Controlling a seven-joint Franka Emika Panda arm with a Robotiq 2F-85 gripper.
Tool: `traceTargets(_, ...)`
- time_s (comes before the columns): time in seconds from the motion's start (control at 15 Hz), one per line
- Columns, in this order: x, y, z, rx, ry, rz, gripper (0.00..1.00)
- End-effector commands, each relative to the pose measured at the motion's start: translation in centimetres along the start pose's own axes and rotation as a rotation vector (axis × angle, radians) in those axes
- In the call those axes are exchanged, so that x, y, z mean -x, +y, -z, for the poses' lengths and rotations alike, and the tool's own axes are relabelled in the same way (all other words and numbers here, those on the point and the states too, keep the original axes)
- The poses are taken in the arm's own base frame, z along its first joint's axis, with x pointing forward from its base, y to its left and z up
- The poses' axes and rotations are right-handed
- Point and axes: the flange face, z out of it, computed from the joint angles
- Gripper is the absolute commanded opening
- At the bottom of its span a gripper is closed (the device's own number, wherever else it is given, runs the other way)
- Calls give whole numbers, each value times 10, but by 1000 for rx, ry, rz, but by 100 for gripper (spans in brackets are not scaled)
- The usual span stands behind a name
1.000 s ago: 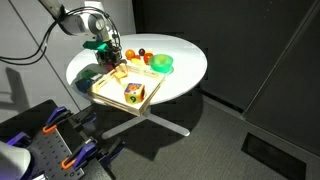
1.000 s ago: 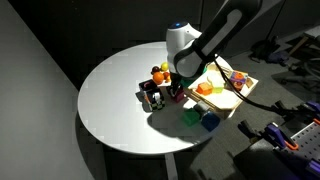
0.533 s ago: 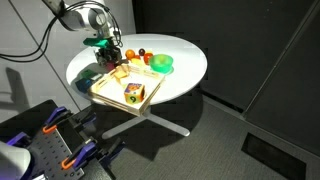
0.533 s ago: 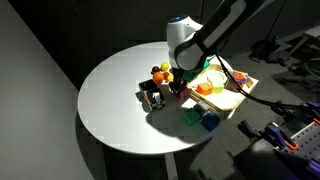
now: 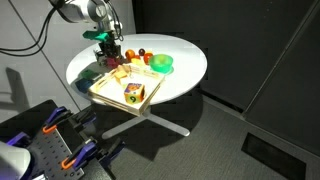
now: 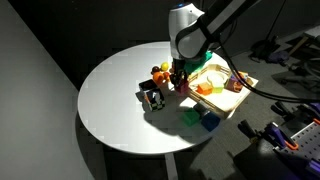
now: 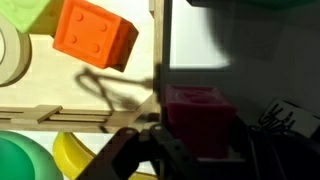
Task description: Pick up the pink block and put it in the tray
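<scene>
While the gripper is clamped on the pink block, the block hangs just outside the tray rim. This looks like the carrying step; next it must cross the rim and let go beside the orange block.

We seem to be in a robotics lab: a round white surface stands on grey carpet, ringed by black partition panels, with loose cables and blue-and-orange clamping gear beyond its near edge.
</scene>
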Motion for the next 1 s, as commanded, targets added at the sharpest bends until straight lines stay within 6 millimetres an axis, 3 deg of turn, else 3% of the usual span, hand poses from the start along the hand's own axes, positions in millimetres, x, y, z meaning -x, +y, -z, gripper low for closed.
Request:
traceTargets(0.0, 9, 12, 19, -35, -19, -12, 29)
traceTargets(0.53, 20, 48, 39, -72, -26, -76, 29)
traceTargets(0.93, 24, 97, 43, -68, -25, -175, 29)
